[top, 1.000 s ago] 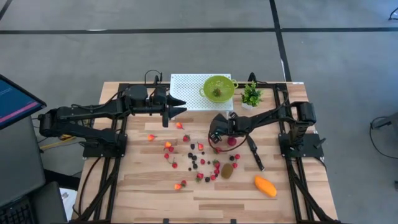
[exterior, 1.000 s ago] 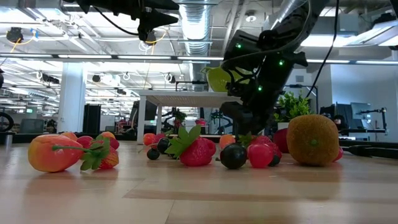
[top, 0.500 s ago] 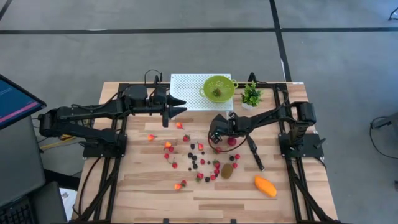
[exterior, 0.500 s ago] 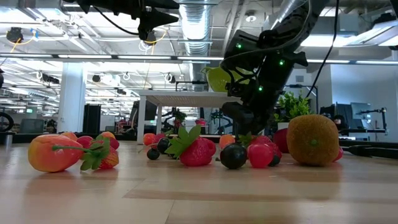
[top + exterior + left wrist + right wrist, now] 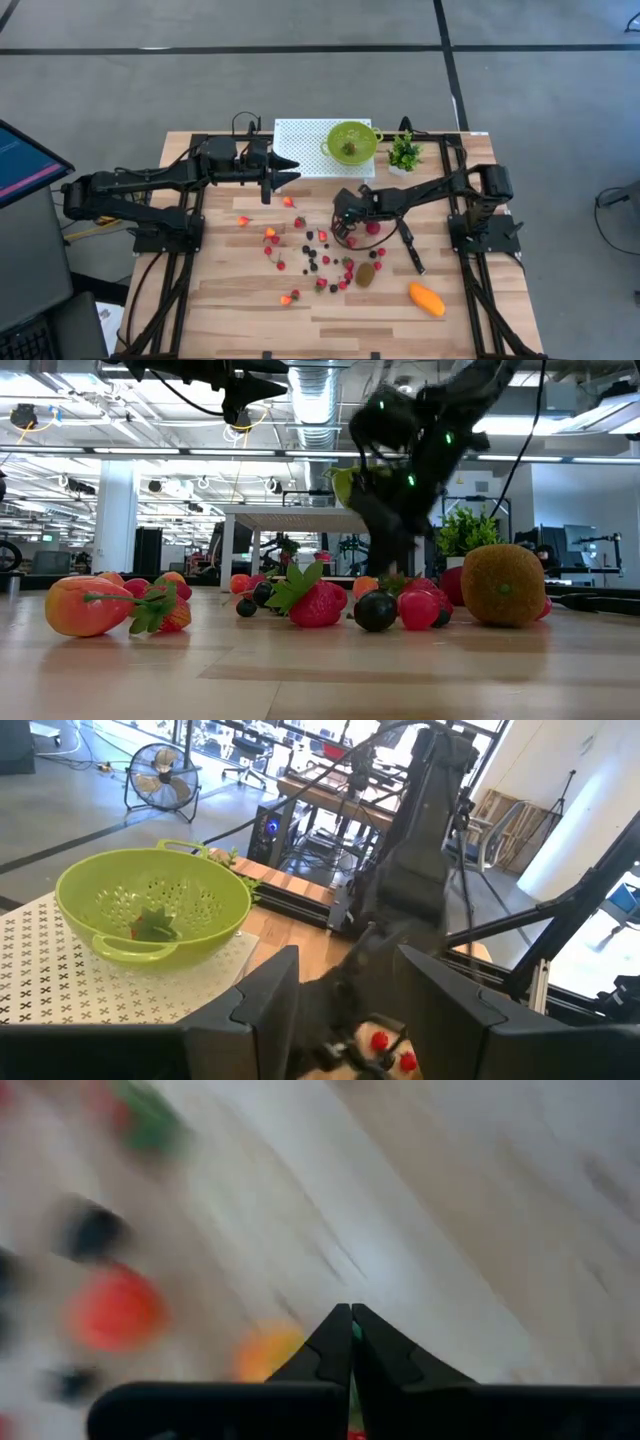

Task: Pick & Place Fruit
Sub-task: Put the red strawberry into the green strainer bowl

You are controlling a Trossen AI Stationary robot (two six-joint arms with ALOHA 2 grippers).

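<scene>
Many small red, orange and dark fruit pieces (image 5: 312, 255) lie scattered mid-table, with a brown kiwi (image 5: 366, 274) and an orange mango (image 5: 427, 298) nearer the front. My right gripper (image 5: 347, 237) slants down over the far right of the scatter. It is shut, with a sliver of green and some red showing between its fingers (image 5: 330, 1342). It is blurred in the low view (image 5: 385, 560). My left gripper (image 5: 288, 172) hangs open, high above the table beside the white mat (image 5: 300, 150). My right gripper pinches a thin green leaf (image 5: 356, 1332) of a small red fruit between its fingertips. The red body (image 5: 352, 1432) sits farther back, mostly hidden by the fingers. The fingers slant down from the table's right. Whether the fruit is clear of the table I cannot tell.
A green colander (image 5: 351, 140) with one piece inside (image 5: 152, 925) stands on the mat's right end. A small potted plant (image 5: 404, 153) stands beside it. A slim black knife (image 5: 410, 248) lies to the right of the scatter. A strawberry (image 5: 372, 228) lies close to my right gripper.
My right gripper has risen a little from the fruit scatter, shifted slightly toward the table's left and turned about its wrist. The motion came in the last half second and blurs it in the low view. The other fruit has stayed where it was.
</scene>
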